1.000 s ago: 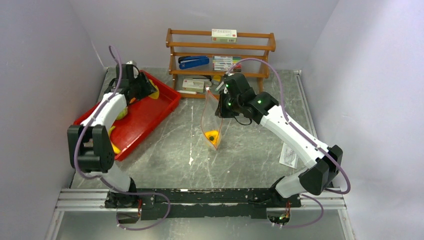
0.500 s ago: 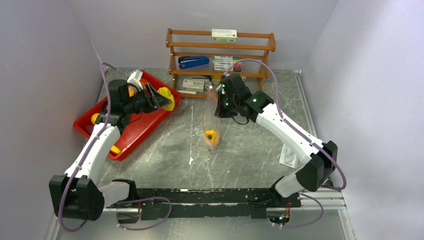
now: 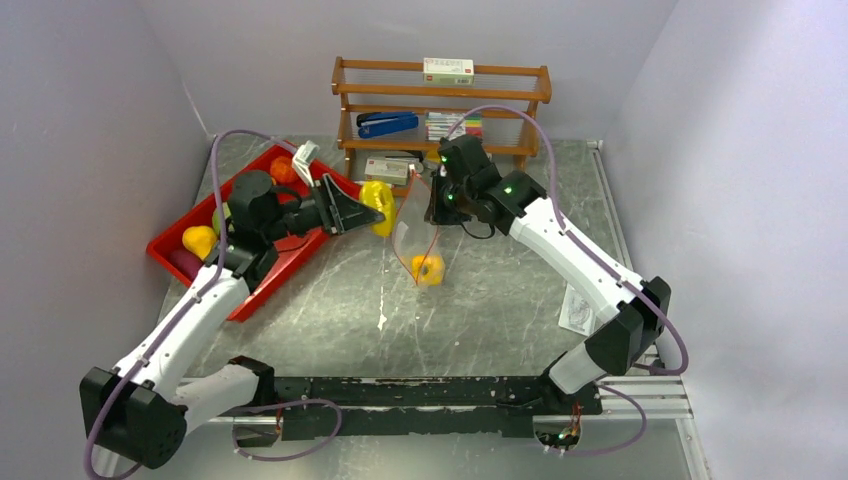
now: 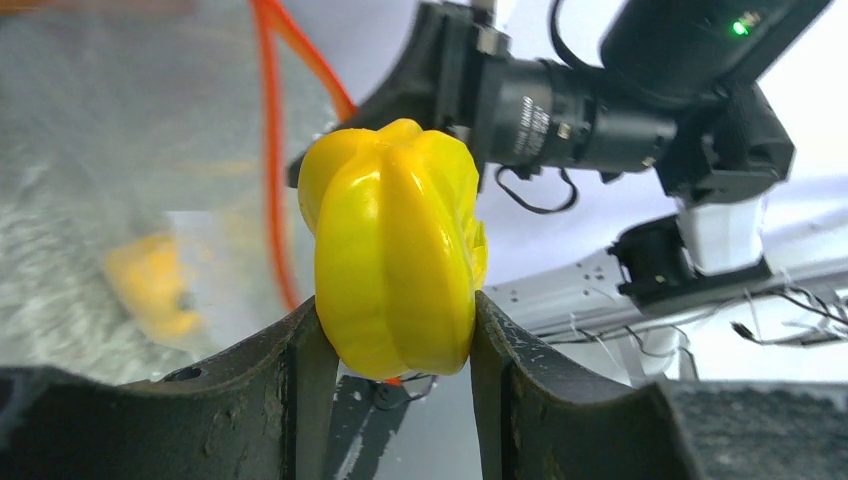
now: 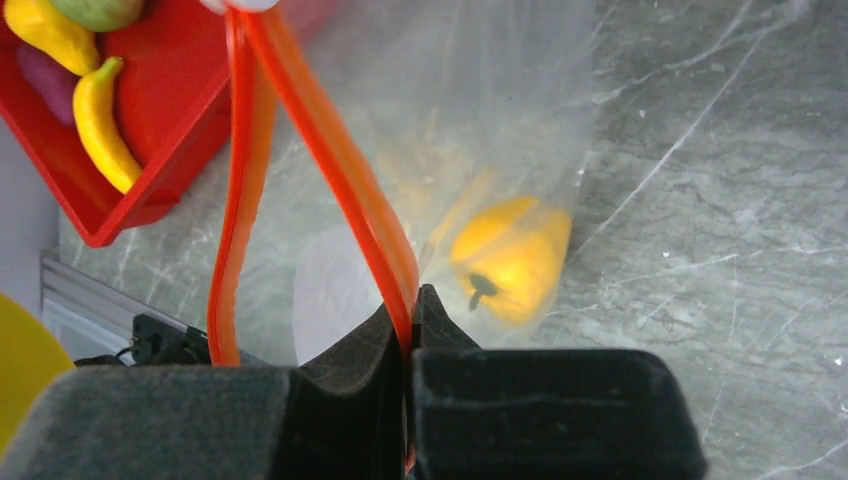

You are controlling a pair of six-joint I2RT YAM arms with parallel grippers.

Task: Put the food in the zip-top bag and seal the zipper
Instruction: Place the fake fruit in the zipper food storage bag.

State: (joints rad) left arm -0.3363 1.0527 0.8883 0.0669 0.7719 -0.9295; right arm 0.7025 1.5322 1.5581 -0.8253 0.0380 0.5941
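My left gripper (image 3: 368,209) is shut on a yellow toy pepper (image 3: 378,205), held in the air just left of the bag's mouth; it shows large between my jaws in the left wrist view (image 4: 395,250). My right gripper (image 3: 432,196) is shut on the red-orange zipper strip (image 5: 340,170) and holds the clear zip-top bag (image 3: 412,235) hanging open above the table. An orange-yellow pepper (image 3: 428,270) lies in the bag's bottom and shows in the right wrist view (image 5: 512,255). The other zipper lip (image 5: 232,190) hangs apart from the pinched one.
A red tray (image 3: 285,250) at the left holds a yellow fruit (image 3: 199,240), an orange one (image 3: 283,170), a banana (image 5: 98,120) and a green fruit (image 5: 100,10). A wooden shelf (image 3: 440,100) with boxes stands at the back. A paper slip (image 3: 580,310) lies right.
My left arm has lifted the yellow pepper out of the tray and carried it right, up to the bag's mouth. My right gripper has stayed nearly in place, holding the bag open.
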